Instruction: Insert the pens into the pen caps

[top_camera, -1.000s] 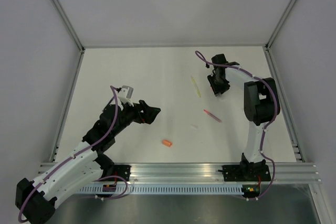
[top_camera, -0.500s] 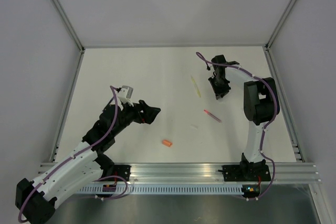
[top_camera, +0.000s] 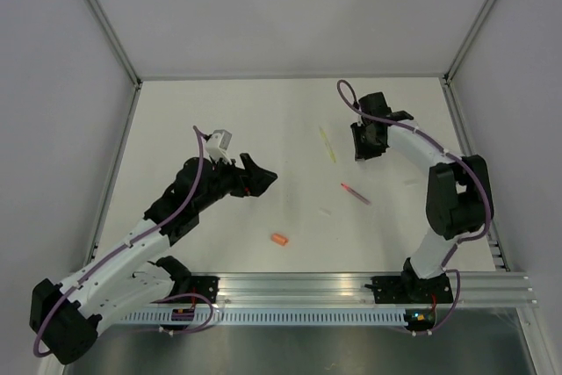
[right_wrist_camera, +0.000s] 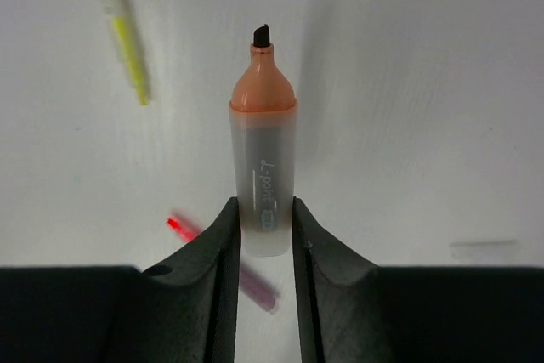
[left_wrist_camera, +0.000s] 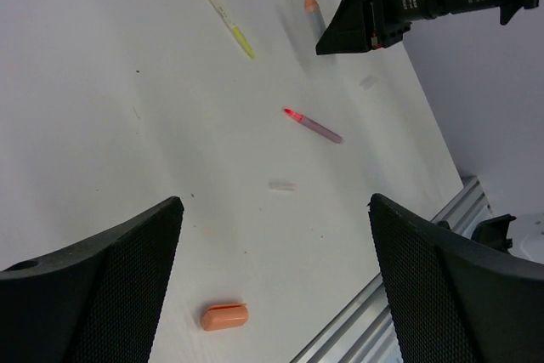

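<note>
Pinching an uncapped highlighter [right_wrist_camera: 263, 125] by its translucent barrel in the right gripper [top_camera: 362, 143], with the orange collar and dark nib poking out ahead of the fingertips and the rear end visible between the jaws. Spreading the left gripper [top_camera: 255, 178] wide above the white tabletop [top_camera: 202, 111], grasping nothing. Framing, in the gap between the left gripper's fingers [left_wrist_camera: 93, 295], an orange cap [left_wrist_camera: 224, 316] close by the left-hand finger, a clear cap [left_wrist_camera: 281, 184] farther ahead and barely standing out from the white surface, then a red-tipped pen [left_wrist_camera: 313, 125] with a greyish barrel. Catching, farther out again and just beside the right gripper, a yellow pen [left_wrist_camera: 219, 10] flat on the surface. Blurring both loose pens in the right wrist view, to the left of the clamped fingers, and cropping the yellow one at the upper edge. Smudging a faint pale shape [right_wrist_camera: 482, 250] to the right of those fingers, too indistinct to name.
</note>
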`<state>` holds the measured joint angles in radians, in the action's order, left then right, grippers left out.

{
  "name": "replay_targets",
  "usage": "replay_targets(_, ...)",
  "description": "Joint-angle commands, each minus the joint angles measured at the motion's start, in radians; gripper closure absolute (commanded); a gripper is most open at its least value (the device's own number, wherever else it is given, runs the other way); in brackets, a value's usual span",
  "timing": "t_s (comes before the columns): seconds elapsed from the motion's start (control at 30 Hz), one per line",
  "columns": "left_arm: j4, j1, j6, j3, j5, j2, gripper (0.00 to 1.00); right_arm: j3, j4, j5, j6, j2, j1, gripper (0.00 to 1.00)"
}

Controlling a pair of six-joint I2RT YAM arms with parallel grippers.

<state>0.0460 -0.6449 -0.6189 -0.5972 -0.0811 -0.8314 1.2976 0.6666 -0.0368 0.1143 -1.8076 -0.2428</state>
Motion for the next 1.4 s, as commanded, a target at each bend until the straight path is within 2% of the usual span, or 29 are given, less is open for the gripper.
replay_targets(0.0,0.000,0.005,-0.090,-0.088,-0.062,-0.066,0.06,-0.052,-0.123,0.089,0.080,0.171,-0.073,1.00)
replay_targets(0.13,-0.034,0.005,-0.107,-0.142,-0.097,-0.143,0.08,-0.155,-0.212,0.112,0.126,0.360,-0.234,1.00)
replay_targets(0.33,-0.101,0.005,-0.113,-0.174,-0.103,-0.202,0.10,-0.354,-0.436,0.172,0.269,0.557,-0.399,1.00)
replay_targets(0.47,-0.121,0.005,-0.117,-0.176,-0.091,-0.225,0.11,-0.411,-0.530,0.160,0.314,0.600,-0.504,1.00)
replay_targets(0.63,-0.167,0.005,-0.113,-0.174,-0.118,-0.247,0.13,-0.406,-0.562,0.110,0.329,0.610,-0.605,1.00)
replay_targets(0.9,-0.204,0.004,-0.116,-0.156,-0.152,-0.259,0.25,-0.399,-0.602,0.060,0.346,0.603,-0.664,1.00)
replay_targets(1.0,-0.215,0.004,-0.120,-0.148,-0.181,-0.259,0.37,-0.397,-0.608,0.051,0.346,0.597,-0.670,1.00)
replay_targets(1.03,-0.215,0.004,-0.122,-0.144,-0.186,-0.259,0.46,-0.402,-0.613,0.049,0.349,0.599,-0.671,1.00)
replay_targets(1.07,-0.215,0.004,-0.125,-0.139,-0.190,-0.258,0.49,-0.406,-0.625,0.046,0.351,0.602,-0.673,1.00)
replay_targets(1.37,-0.250,0.004,-0.142,-0.111,-0.249,-0.248,0.58,-0.409,-0.645,0.043,0.361,0.610,-0.682,1.00)
